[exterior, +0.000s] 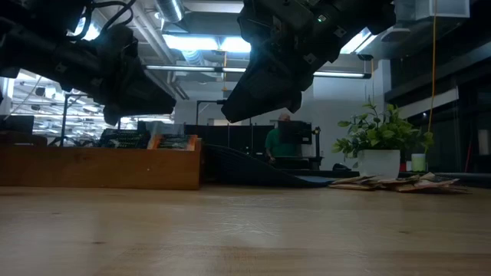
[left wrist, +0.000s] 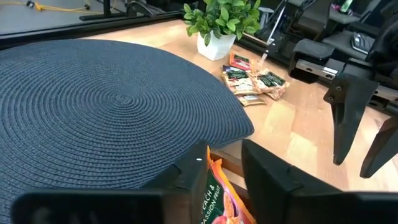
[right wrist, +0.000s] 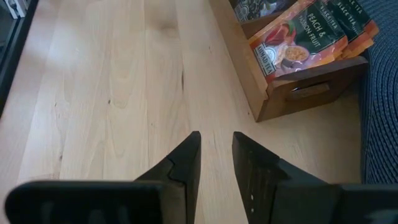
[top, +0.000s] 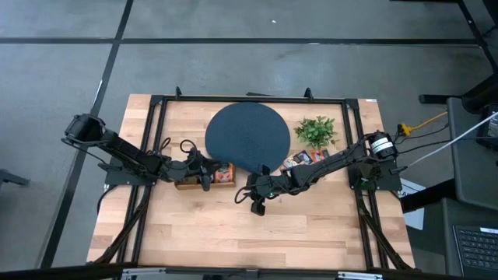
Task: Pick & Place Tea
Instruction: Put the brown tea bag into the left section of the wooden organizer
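A wooden box (top: 191, 183) (exterior: 100, 169) stands left of table centre. Orange and dark tea sachets stand tilted in it (right wrist: 292, 46). My left gripper (top: 206, 177) (left wrist: 224, 171) hovers open over the box's right end, and an orange "Peach & Passion Fruit" sachet (left wrist: 217, 199) shows between and below its fingers. More loose sachets (top: 303, 159) (left wrist: 255, 84) lie flat on the table between the dark disc and the plant. My right gripper (top: 257, 206) (right wrist: 216, 140) is open above bare wood just right of the box, holding nothing. My left gripper has its fingers on either side of the upper edge of the orange sachet (left wrist: 214, 165), coming from the side. I cannot tell whether they touch it. The sachet is partly hidden behind the fingers.
The round dark woven disc (top: 247, 136) (left wrist: 106, 106) lies at the far middle of the table. A small potted plant (top: 315, 131) (exterior: 380, 138) stands to its right. A black frame runs along the table's edges. A person in green (exterior: 284, 142) is in the room beyond. Bare wood fills the near half.
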Motion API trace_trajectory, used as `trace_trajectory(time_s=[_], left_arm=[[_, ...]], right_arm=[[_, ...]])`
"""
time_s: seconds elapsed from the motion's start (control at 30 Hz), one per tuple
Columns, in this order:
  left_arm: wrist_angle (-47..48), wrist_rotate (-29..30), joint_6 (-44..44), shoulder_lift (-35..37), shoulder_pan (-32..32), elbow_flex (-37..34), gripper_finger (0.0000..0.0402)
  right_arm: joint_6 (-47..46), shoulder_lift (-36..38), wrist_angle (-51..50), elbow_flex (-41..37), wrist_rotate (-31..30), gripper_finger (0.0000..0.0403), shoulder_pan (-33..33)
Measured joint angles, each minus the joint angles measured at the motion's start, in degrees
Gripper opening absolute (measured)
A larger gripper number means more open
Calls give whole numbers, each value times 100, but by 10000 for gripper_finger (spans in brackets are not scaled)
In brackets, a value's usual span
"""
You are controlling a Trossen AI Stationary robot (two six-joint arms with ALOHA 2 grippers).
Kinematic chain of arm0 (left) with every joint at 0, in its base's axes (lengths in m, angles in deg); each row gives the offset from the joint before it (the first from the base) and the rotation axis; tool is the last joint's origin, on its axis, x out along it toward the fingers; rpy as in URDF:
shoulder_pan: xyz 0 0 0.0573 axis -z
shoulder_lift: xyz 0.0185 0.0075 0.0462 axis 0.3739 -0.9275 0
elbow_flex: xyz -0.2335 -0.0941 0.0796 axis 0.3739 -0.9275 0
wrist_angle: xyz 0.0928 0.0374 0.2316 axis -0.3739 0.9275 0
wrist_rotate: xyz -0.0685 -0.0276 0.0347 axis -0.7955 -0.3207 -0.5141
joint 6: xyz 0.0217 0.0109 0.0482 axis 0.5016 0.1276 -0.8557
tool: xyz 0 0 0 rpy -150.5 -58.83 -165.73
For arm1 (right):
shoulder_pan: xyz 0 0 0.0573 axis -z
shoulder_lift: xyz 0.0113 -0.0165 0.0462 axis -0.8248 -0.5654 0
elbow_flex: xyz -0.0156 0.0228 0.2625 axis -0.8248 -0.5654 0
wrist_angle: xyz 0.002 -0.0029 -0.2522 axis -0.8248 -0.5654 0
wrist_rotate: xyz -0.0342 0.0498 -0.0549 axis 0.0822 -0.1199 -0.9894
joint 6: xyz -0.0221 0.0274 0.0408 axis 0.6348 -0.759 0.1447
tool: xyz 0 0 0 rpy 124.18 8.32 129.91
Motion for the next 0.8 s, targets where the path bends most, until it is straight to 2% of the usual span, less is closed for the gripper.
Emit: trace_trajectory(time_s=[0.2, 0.37, 0.53, 0.7, 0.8], left_arm=[[-421, -134, -444, 0, 3, 4, 130], [-750, -1169, -1081, 0, 7, 248, 133], [44, -2152, -1388, 0, 9, 826, 127], [1087, -2507, -1607, -2, 8, 1369, 121], [1308, -2512, -1709, -4, 7, 1547, 120]], right_arm=[[1, 0, 0, 1, 2, 94, -1], [56, 0, 91, 0, 2, 94, -1], [177, 17, 169, 0, 4, 94, -66], [88, 369, -321, 1, -78, 94, -250], [-52, 747, -990, 0, -494, 94, -438]])
